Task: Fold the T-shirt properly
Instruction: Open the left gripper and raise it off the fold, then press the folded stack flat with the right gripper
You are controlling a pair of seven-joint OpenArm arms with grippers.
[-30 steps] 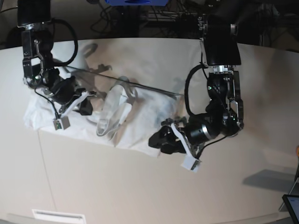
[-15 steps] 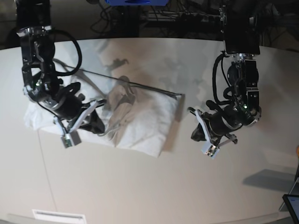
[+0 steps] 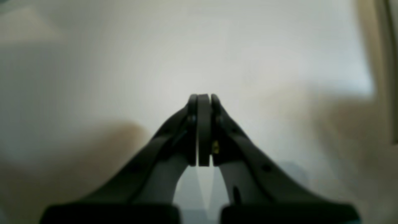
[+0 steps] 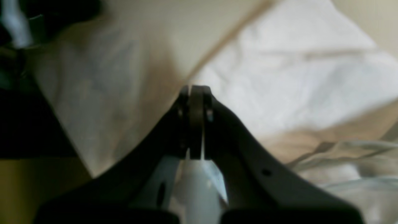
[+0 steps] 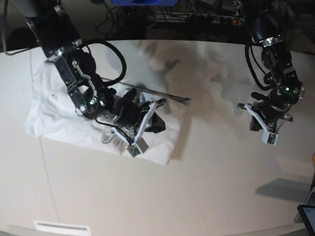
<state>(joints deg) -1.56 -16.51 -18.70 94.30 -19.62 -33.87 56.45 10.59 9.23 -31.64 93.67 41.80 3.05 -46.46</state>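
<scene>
While the left gripper [image 5: 256, 124] has withdrawn, T-shirt [image 5: 59, 110] lies folded.

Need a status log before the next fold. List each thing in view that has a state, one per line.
T-shirt: lying wrinkled on the table, partly folded, not held.
left end effector: shut, empty, above bare table, clear of the shirt.
right end effector: shut, nothing seen between its tips, over the shirt.
table: bearing the shirt at its left part.

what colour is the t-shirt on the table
Plain white, no pattern. The T-shirt shows best in the base view.
</scene>
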